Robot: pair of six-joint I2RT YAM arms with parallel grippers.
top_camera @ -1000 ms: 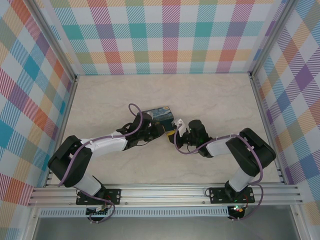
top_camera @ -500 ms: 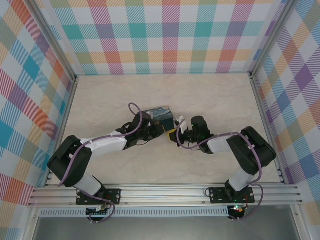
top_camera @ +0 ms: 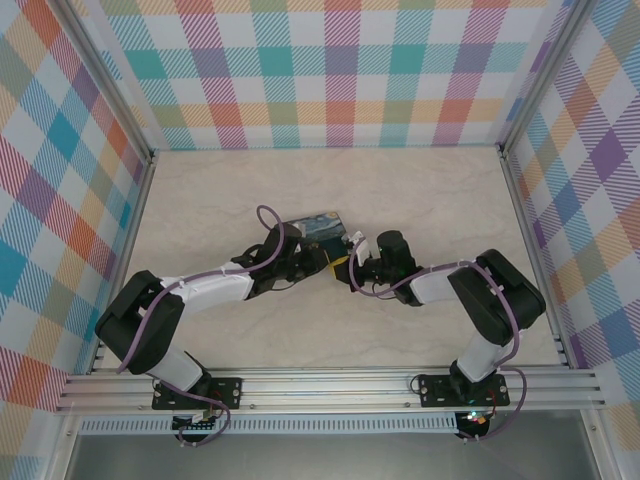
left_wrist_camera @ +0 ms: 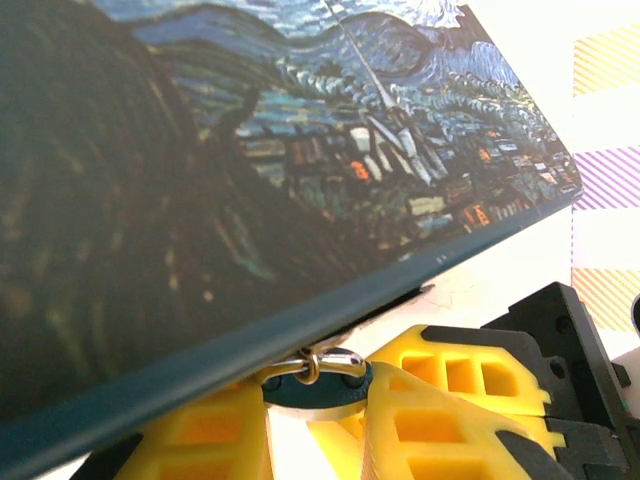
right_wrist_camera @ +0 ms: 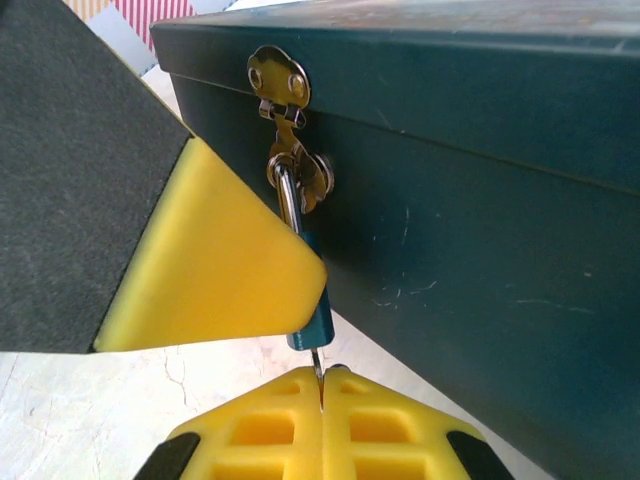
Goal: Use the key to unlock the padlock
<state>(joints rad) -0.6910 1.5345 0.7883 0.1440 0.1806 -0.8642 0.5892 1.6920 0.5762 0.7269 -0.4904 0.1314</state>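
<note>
Under the hasp (right_wrist_camera: 279, 78), padlock (right_wrist_camera: 314, 326): hangs by its thin shackle (right_wrist_camera: 288, 196) from the metal loop on the tin's front wall; blue body mostly hidden behind a yellow finger, lower centre of the right wrist view.
Padlock from the left wrist: blue sliver (left_wrist_camera: 318, 389) with its shackle (left_wrist_camera: 326, 362) just below the tin's lid edge, low in the frame.
Key (right_wrist_camera: 320, 383): dark thin blade, upright, tip touching or just entering the padlock's underside; depth cannot be told.
Right gripper (right_wrist_camera: 322, 388): fingers pressed together on the key, bottom centre of its own view, directly below the padlock.
Left gripper (left_wrist_camera: 318, 402): fingers closed around the padlock body, one on each side; one finger (right_wrist_camera: 215, 265) lies against the padlock and tin in the right wrist view.
Tin (right_wrist_camera: 480, 200): painted lid (left_wrist_camera: 250, 150) shut, resting on the table (top_camera: 420, 200) at the middle of the top view (top_camera: 318, 232), both grippers meeting at its lower right corner.
Step, as judged: seating the key in the keyway, turn not yet made.
Risk, slip: so little blade sits between the pads that a slightly off-axis push could tilt it or squeeze it out.
Risk, swing: could pivot on the loop and carry the keyway off line if the left hold is loose.
Risk, turn: twisting before full seating may rotate the key in the pads, not the cylinder.
Risk, tin: a hard upward push could shove or lift it.
</note>
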